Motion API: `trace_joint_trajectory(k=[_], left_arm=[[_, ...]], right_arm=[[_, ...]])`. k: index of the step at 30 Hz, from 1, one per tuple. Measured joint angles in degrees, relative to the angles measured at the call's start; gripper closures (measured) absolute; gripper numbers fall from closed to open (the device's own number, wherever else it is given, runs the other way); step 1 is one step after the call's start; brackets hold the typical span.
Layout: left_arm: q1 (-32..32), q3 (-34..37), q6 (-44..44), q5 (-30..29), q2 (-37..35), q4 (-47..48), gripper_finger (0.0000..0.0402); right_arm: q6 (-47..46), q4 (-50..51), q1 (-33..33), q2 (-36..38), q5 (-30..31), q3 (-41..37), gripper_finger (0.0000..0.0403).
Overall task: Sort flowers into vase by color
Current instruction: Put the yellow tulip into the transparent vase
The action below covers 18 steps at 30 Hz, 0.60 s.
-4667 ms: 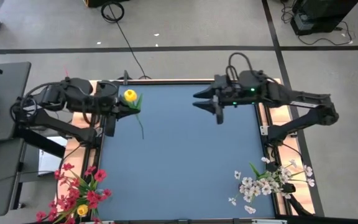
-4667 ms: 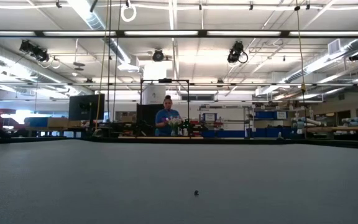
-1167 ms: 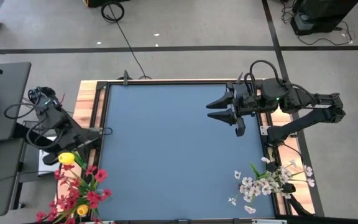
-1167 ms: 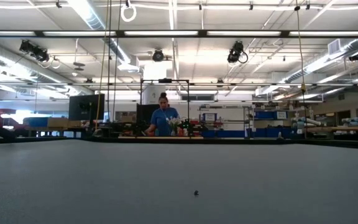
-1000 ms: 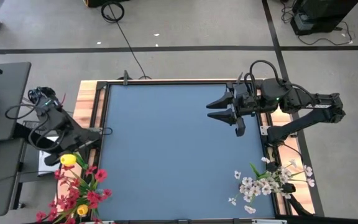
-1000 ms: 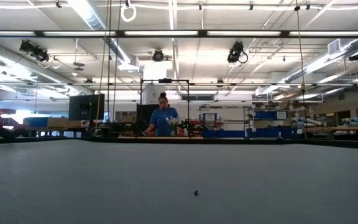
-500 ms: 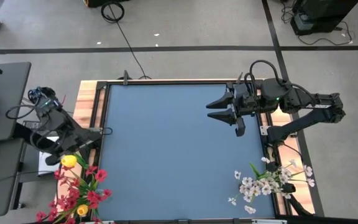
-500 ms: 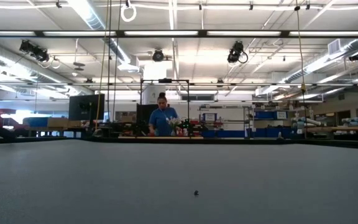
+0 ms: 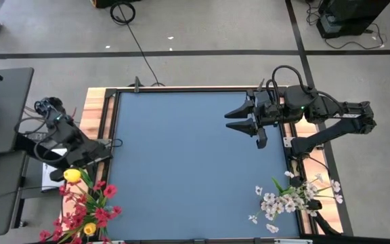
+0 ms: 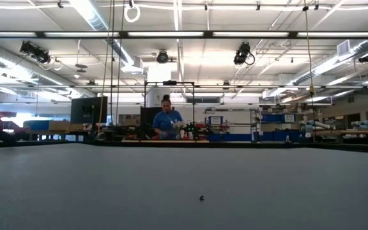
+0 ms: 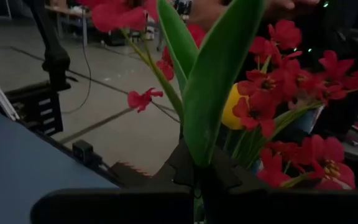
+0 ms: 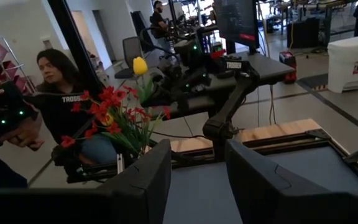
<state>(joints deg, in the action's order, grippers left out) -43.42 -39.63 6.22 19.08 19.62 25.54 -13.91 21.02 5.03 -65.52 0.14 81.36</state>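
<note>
Only the left wrist view gets in close: the left gripper point(image 11: 197, 177) is clamped on a yellow tulip point(image 9: 72, 175), its long green leaves rising straight up among the red blossoms point(image 11: 291, 81), while from above that bunch sits off the table's point(image 9: 195, 169) 8 o'clock corner. The white sprays point(image 9: 291, 198) lie at 4 o'clock. Since a second ago the tulip has edged slightly lower; the right gripper point(image 9: 237, 120) still hangs part open at 1 o'clock.

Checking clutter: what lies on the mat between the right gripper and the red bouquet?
Nothing: in the high view only bare blue mat separates the right gripper from the red bouquet.
</note>
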Motion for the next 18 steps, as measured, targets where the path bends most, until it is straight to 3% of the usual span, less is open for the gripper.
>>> trace_joint_trajectory(k=[18], left_arm=[[-0.31, 1.85, 1.67, 2.71, -1.4, 1.1, 0.0392]], right_arm=[[0.0, 0.0, 0.0, 0.0, 0.0, 0.0, 0.0242]])
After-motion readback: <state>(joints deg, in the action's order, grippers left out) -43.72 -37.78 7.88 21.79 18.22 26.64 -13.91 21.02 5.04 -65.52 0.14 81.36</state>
